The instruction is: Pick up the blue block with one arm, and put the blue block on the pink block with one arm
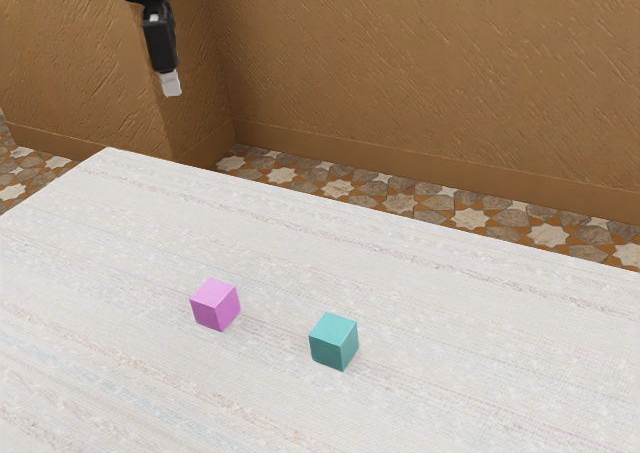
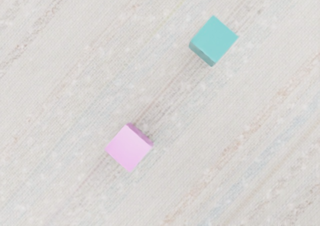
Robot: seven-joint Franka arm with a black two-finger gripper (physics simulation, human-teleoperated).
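The blue block (image 1: 334,340), teal in shade, sits on the pale table, to the exterior view's right of the pink block (image 1: 215,304) and slightly nearer the front edge. A gap of a few block widths separates them. In the wrist view, looking straight down, the blue block (image 2: 213,40) and the pink block (image 2: 129,147) both lie flat on the tabletop with nothing touching them. My gripper (image 1: 170,83) hangs high above the part of the table where the blocks are, well away from both blocks and holding nothing.
The white woven-look table (image 1: 450,273) stretches across the exterior view, its far edge running from upper left to right. Behind it are a patterned tile floor (image 1: 400,198) and brown walls.
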